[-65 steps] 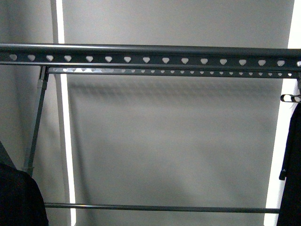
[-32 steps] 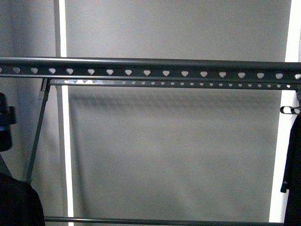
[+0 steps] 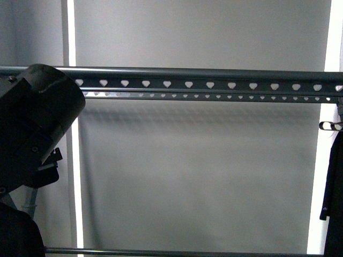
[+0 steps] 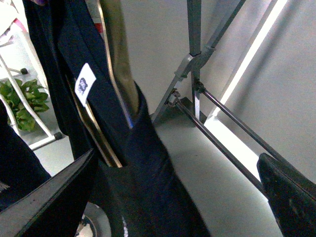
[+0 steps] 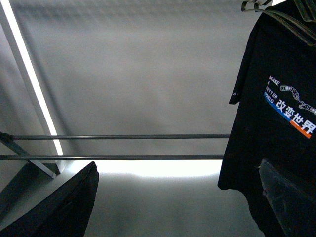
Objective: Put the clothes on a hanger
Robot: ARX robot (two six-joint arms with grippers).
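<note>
The hanger's long rail (image 3: 209, 84), punched with heart-shaped holes, runs across the front view. The black T-shirt (image 5: 276, 123) with the white "MAKE A BETTER WORLD" print hangs on a small coat hanger (image 5: 276, 15) in the right wrist view. Its edge shows at the far right of the front view (image 3: 335, 198). My right gripper (image 5: 177, 197) is open and empty, one finger (image 5: 291, 197) in front of the shirt's hem. My left gripper (image 4: 173, 197) is open beside a dark garment (image 4: 143, 163) with a white tag; no print shows on it. My left arm (image 3: 32, 128) covers the rail's left end.
The rack's braced leg (image 4: 195, 49) and low cross bars (image 5: 123, 136) stand in front of a grey wall. A bright light strip (image 3: 72, 160) runs down the wall. A green plant (image 4: 22, 98) and a white frame stand behind the dark garment. Dark cloth (image 3: 16, 235) fills the lower left.
My left arm has risen into the front view at the left and now hides the rail's left end. The rack and the shirt at the right edge have stayed put.
</note>
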